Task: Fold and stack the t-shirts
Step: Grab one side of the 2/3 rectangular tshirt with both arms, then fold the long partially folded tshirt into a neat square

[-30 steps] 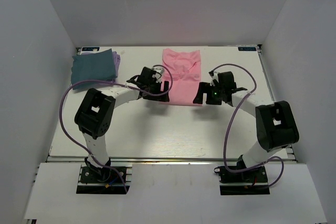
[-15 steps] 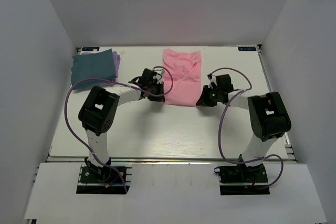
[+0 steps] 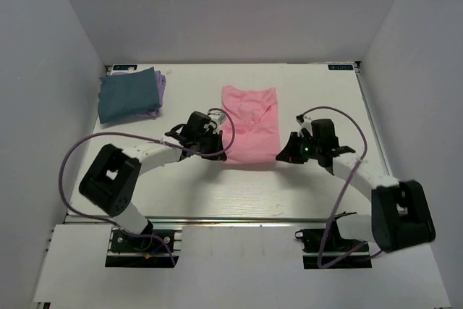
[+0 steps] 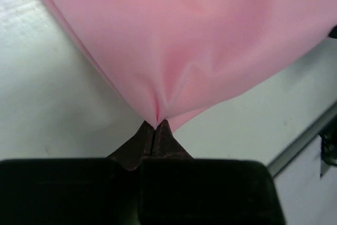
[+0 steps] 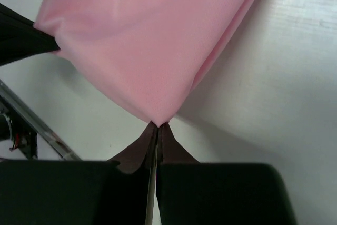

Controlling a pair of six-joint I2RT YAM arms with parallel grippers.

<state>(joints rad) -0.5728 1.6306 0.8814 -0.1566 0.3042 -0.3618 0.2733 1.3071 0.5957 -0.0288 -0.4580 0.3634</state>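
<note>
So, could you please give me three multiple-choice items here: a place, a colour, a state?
1. Where on the table is the teal t-shirt? A) far left corner B) far right corner C) near edge
2. The left end effector and right end effector hold cloth coloured: A) teal B) pink C) white
3. The left end effector is: A) open B) shut on the pink t-shirt C) shut, empty
Key: A, seen from above; B, both wrist views show pink; B, fingertips pinch a fold.
</note>
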